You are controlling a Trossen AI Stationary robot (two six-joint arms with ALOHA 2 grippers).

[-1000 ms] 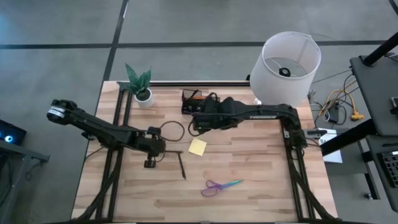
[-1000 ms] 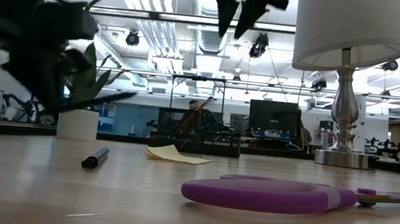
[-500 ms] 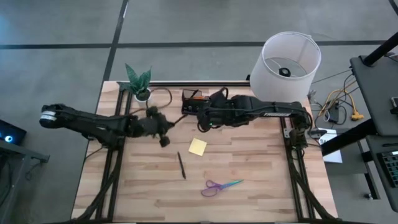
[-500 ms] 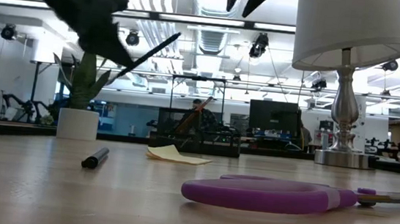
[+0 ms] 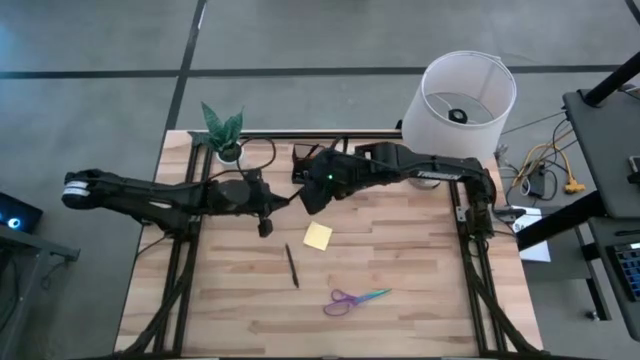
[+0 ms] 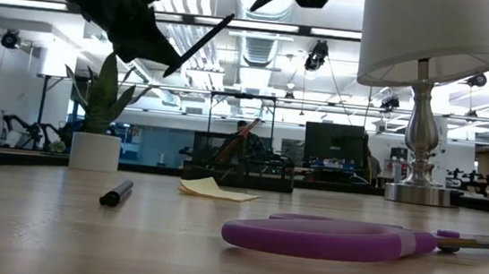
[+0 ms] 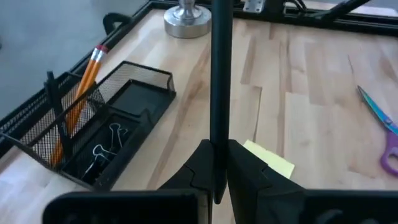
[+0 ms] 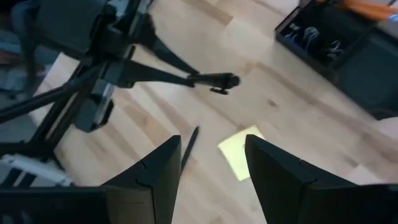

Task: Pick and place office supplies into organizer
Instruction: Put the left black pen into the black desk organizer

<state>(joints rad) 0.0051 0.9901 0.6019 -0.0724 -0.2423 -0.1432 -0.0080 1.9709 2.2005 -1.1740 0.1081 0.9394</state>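
A thin dark pen is up in the air with my left gripper shut on it, left of the black mesh organizer. In the high view the left gripper is left of centre. The organizer stands at the far middle, holding an orange pencil and binder clips. My right gripper hangs open above the table near the organizer, with nothing between its fingers. On the wood lie a yellow sticky-note pad, a second dark pen and purple-and-teal scissors. My left gripper pinches the pen near its back end between its two fingers. The pen stands across the fingers and sticks up far above them. It is lifted clear of the table, and its free end slants upward toward the organizer.
A white lamp stands at the far right and a potted plant at the far left. My right arm reaches across in front of the lamp. Bare wood shows along the near edge around the scissors.
My left gripper has risen from just above the table and swung toward the far edge and the organizer, carrying the pen, whose free end has tipped upward. My right gripper has gone up a little and turned at the wrist, still open.
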